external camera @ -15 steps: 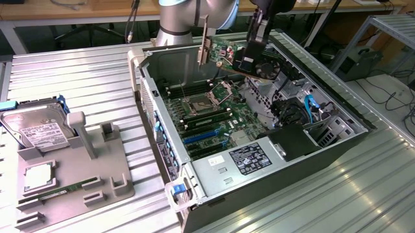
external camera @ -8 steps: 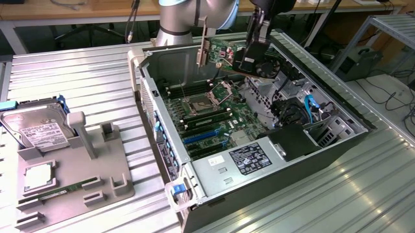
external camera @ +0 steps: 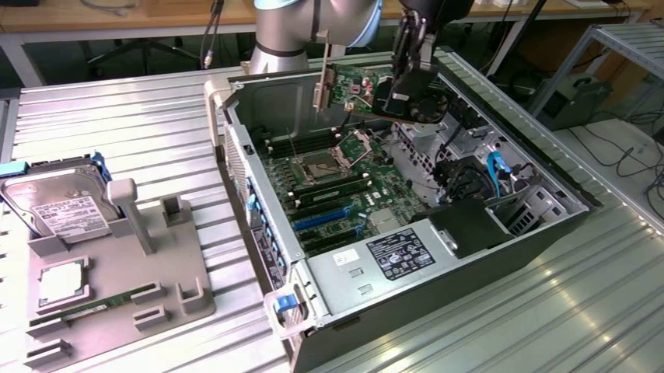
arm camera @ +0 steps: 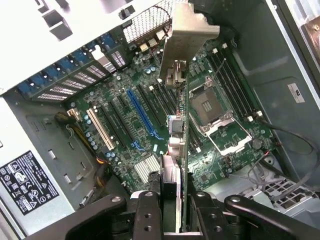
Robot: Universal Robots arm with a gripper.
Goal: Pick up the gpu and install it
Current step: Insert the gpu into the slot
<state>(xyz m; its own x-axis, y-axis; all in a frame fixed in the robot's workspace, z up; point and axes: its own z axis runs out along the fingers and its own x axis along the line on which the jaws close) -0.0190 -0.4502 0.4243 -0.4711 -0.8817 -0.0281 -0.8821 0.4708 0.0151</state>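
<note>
Hovering over the open computer case (external camera: 467,311): gripper (external camera: 407,87), jaws clamped on the gpu (external camera: 355,84). The card is in the air, upper centre of the exterior frame, above the far end of the motherboard (external camera: 332,183) and touching nothing else.

- Wrist view: gpu (arm camera: 186,35) seen edge-on, the jaws pinching its faces and the silver bracket at the end away from the gripper (arm camera: 175,202). The long blue slot (arm camera: 142,112) runs on the board beneath, just beside the card's line and not under it, as far as I can judge.
- Step in hand, as I read it: bringing the card over its slot. To do this well, the card's edge should run parallel to the slot and the bracket should face the perforated rear wall. The card should stay square rather than tilted, away from the CPU socket (arm camera: 212,107). The grip is across the thick cooler part, so any twist would load the connector.
- Materials: green glossy board, stamped bright steel bracket with a bent tab, a dark cooler block by the jaws. Case is dull grey sheet metal. The table (external camera: 124,124) is ribbed aluminium.
- Exterior view's left: hard drive (external camera: 62,206) and RAM stick (external camera: 93,307) sit in a grey moulded holder (external camera: 120,272), well apart from the case.
</note>
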